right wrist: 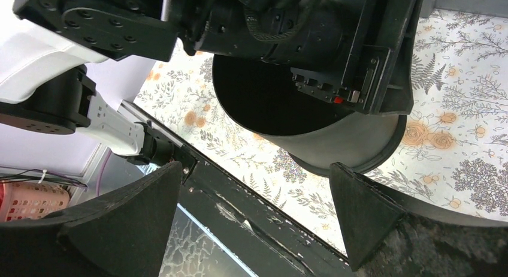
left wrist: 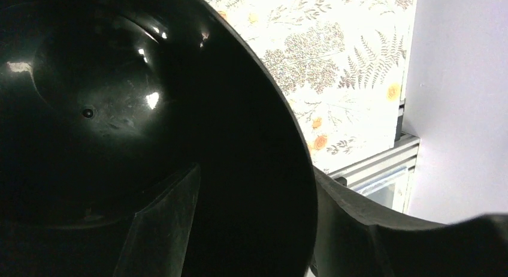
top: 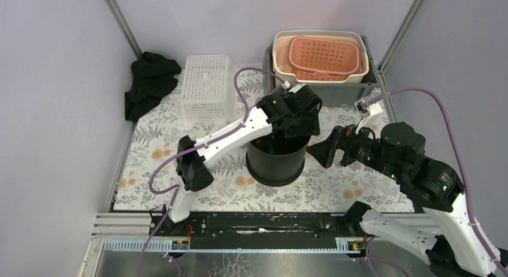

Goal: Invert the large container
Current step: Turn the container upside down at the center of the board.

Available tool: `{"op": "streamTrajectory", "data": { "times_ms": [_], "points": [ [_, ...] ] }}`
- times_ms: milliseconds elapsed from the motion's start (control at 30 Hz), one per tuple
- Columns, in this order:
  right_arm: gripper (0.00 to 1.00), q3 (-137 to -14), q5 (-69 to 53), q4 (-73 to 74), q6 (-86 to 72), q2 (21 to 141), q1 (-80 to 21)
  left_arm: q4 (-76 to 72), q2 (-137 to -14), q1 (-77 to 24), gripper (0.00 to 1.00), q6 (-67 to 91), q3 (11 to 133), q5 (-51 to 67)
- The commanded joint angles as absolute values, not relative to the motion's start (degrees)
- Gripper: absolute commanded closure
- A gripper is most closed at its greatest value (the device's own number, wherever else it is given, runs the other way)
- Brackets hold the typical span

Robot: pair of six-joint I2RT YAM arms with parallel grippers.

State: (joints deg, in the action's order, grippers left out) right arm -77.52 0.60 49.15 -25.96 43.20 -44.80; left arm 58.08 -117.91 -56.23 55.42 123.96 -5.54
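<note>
The large container is a black round bucket standing upright, mouth up, in the middle of the floral table. My left gripper hangs over its far right rim and is open. In the left wrist view the container fills the left and middle of the picture; my left gripper straddles the wall, one finger inside, the other outside against it. My right gripper stands wide open just right of the bucket, pointing at its side. The right wrist view shows the container beyond my right gripper, with nothing between the fingers.
A white mesh basket lies upside down at the back left, next to a black cloth. At the back right a grey bin holds a beige tub and a pink basket. The black front rail runs along the near edge.
</note>
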Motion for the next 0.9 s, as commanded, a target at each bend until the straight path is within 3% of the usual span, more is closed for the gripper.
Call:
{"op": "streamTrajectory", "data": {
  "times_ms": [0,267,567,867],
  "points": [
    [0.00,-77.61,0.81,48.02,-25.67,42.33,-45.00,56.81,-118.99,-56.51,0.35,56.27,126.08,-9.47],
    [0.01,-75.51,-0.40,47.10,-25.28,41.76,-45.00,58.34,-118.91,-56.55,1.00,55.90,125.37,-11.58],
    [0.01,-74.97,-0.65,46.77,-24.35,41.92,-45.00,57.54,-115.29,-56.50,1.00,56.03,126.73,-10.09],
    [0.01,-75.72,-0.55,46.48,-24.38,42.47,-44.93,42.76,-104.00,-54.93,1.00,57.78,117.64,-1.72]
  ]
}}
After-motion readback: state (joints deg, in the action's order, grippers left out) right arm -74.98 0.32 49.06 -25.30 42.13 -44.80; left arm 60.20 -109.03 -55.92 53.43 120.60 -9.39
